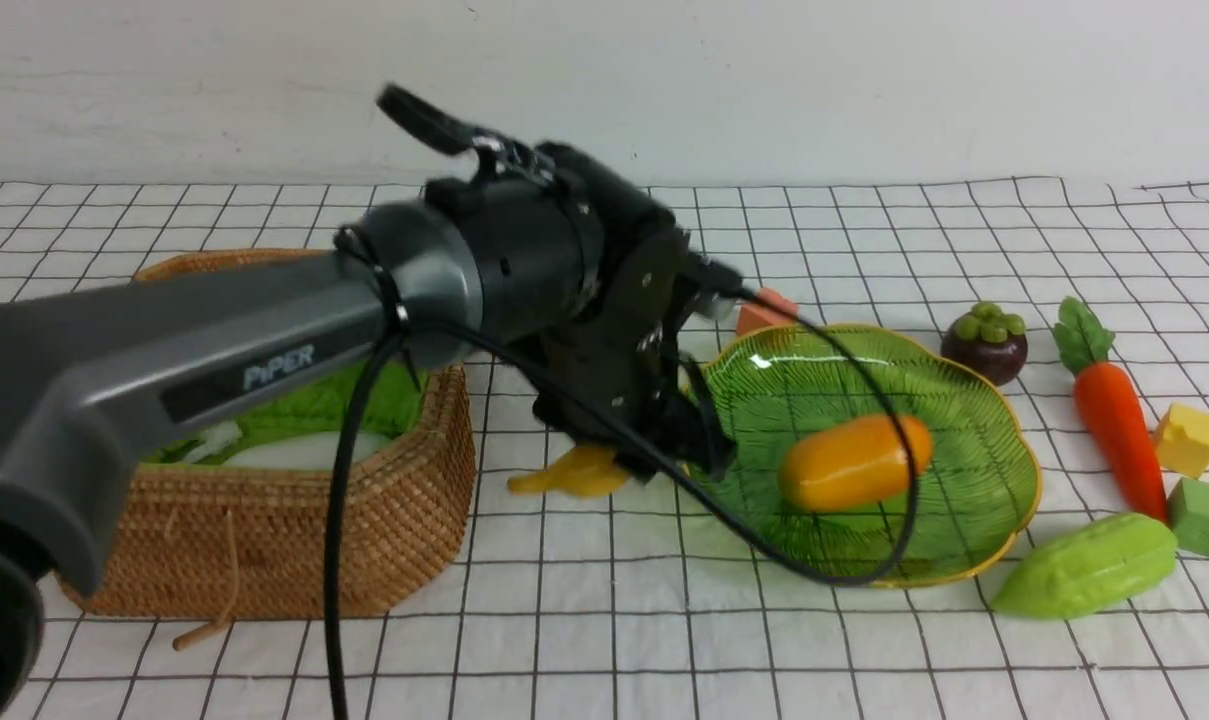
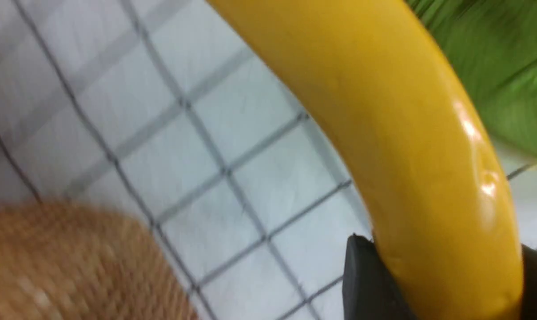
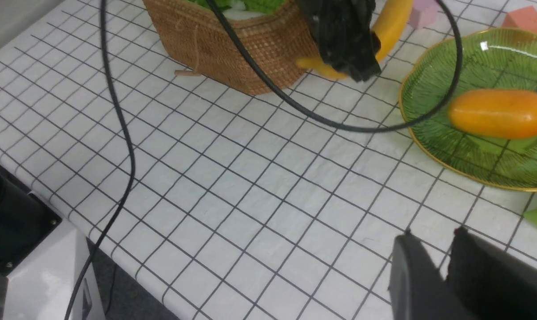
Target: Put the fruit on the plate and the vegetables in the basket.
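Left arm closest | my left gripper fingers clamp banana | right gripper nearly closed, empty | pink cube only in right wrist view

Light is bright, even and diffuse in all three views, with only faint, soft shadows under the mango and beside the basket. A white glare streak lies on the plate near its far rim in the front view, and it shows again in the right wrist view. Small highlights sit on the banana in the left wrist view. That view is the softest: the basket corner and the green plate edge are smeared and out of focus, and the grid lines on the tabletop are blurred. The front view is slightly soft and grainy. The right wrist view is fairly sharp, though the dark fingers close to the lens are blurred.
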Motion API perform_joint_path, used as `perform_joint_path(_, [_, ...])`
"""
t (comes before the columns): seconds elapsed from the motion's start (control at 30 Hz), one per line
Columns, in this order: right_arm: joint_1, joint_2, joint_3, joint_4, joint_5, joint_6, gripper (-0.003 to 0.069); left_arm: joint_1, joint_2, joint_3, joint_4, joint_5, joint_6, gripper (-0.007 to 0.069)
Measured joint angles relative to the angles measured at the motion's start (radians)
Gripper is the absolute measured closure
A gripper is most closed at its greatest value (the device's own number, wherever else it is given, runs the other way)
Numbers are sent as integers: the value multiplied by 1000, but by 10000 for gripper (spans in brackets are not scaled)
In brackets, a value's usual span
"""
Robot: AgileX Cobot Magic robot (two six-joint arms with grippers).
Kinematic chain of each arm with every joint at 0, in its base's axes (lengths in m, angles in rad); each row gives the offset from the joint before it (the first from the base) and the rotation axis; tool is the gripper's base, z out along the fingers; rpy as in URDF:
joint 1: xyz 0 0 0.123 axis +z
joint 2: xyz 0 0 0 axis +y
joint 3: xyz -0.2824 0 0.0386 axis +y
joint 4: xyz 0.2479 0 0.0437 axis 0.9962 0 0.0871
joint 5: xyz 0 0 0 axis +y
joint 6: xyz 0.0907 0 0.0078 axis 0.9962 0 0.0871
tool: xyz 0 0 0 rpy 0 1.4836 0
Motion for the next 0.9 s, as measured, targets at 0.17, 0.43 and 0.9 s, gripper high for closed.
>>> perform_joint_path(0.17, [0, 0, 0, -16, 0, 11, 505, -2, 20, -132, -194, -55, 404, 312])
perform_joint_path(0.43, [0, 0, 0, 0, 0, 15, 505, -3, 179, -227, -272, -73, 798, 312])
perform_joint_path(0.9, [0, 0, 0, 19, 0, 17, 505, -3, 234, -243, -292, -241, 841, 196])
